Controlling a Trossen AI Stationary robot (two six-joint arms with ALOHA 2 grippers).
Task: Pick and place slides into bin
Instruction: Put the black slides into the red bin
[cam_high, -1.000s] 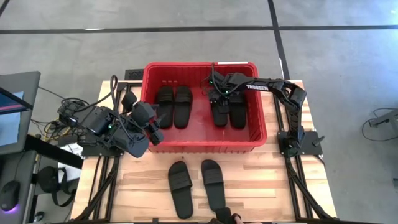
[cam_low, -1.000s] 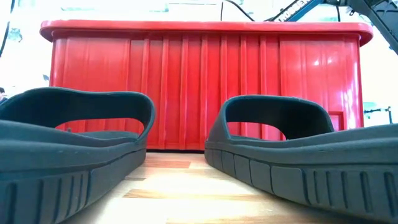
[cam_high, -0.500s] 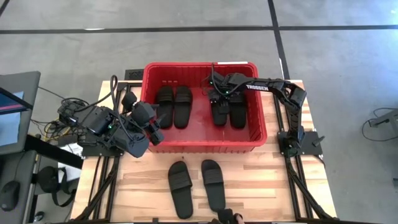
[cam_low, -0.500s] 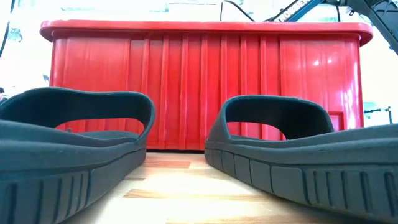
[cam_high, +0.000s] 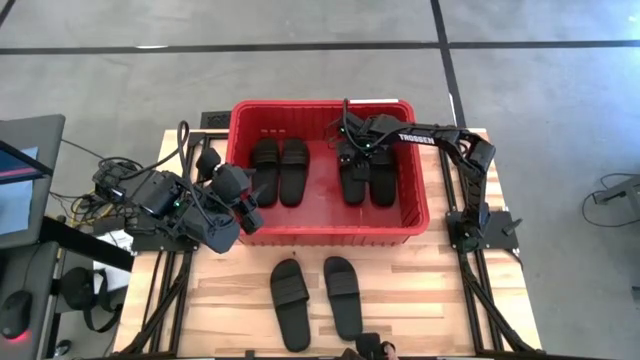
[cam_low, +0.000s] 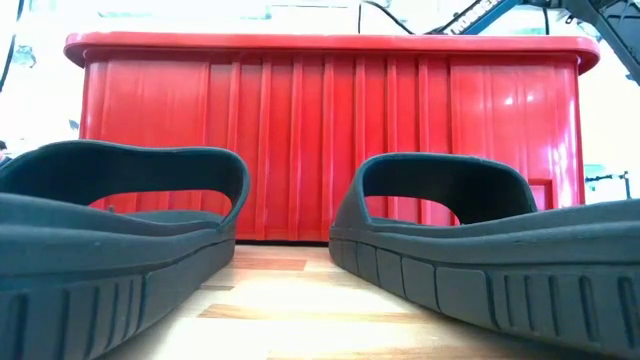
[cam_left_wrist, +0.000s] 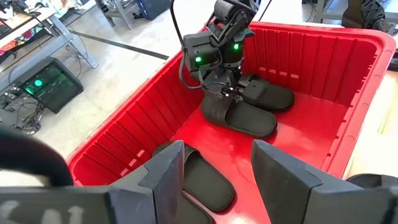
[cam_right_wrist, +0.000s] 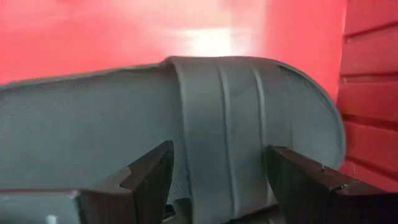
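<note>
Right arm reaching into bin, jaws spread.
High view: right gripper (cam_high: 352, 150) hovering over paired slides (cam_high: 366, 178) inside the bin (cam_high: 415, 215); left gripper (cam_high: 250, 212), open, idling at its rim. Right wrist view: strap beneath fingers (cam_right_wrist: 149, 180). Low view: wooden table (cam_low: 290, 300).

Bright, even light; glare whitens the room behind the bin (cam_low: 330, 140), and the nearest slides (cam_low: 110, 250) blur.

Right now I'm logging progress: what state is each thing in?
Red bin: holds four slides, in two pairs.
Two slides on the table: flat, not yet binned.
Right hand: open, in the bin over a slide.
Left hand: open, at the bin's rim.
</note>
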